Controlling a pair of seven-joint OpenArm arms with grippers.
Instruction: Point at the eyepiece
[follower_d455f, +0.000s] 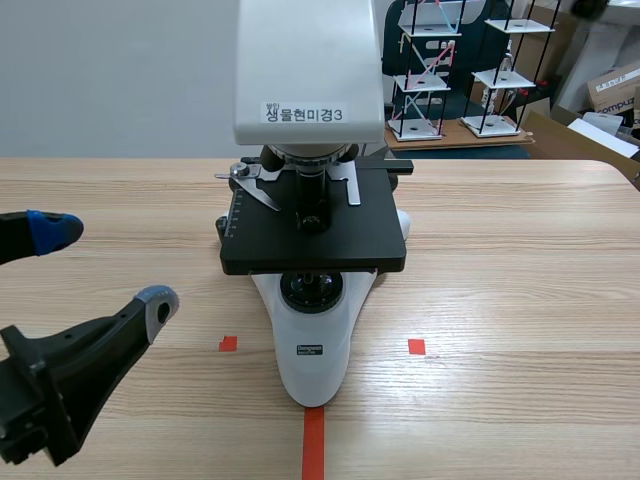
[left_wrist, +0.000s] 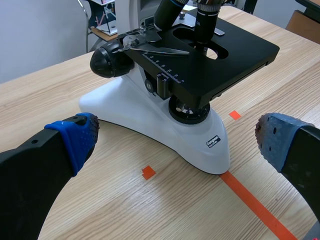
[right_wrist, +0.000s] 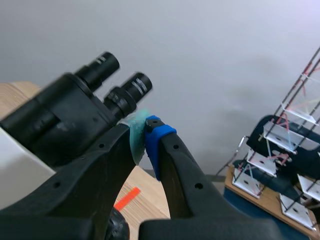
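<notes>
A white microscope (follower_d455f: 312, 345) with a black stage (follower_d455f: 315, 225) stands mid-table, its head (follower_d455f: 308, 70) carrying a label. The scene view does not show its eyepieces. In the right wrist view two black eyepieces (right_wrist: 131, 90) jut from the dark head. My right gripper (right_wrist: 144, 132) is shut, its pads meeting just under the nearer eyepiece; whether they touch it I cannot tell. This arm is almost out of the scene view. My left gripper (follower_d455f: 100, 265) is open low at the table's left, holding nothing. Through its wrist view the left gripper (left_wrist: 175, 140) faces the microscope's base (left_wrist: 200, 145).
Orange-red tape marks (follower_d455f: 313, 440) lie on the wood table in front of the microscope. Behind the table's far right edge stand wire-frame racks (follower_d455f: 430, 70) on a low bench, with cardboard boxes (follower_d455f: 615, 90) beside them.
</notes>
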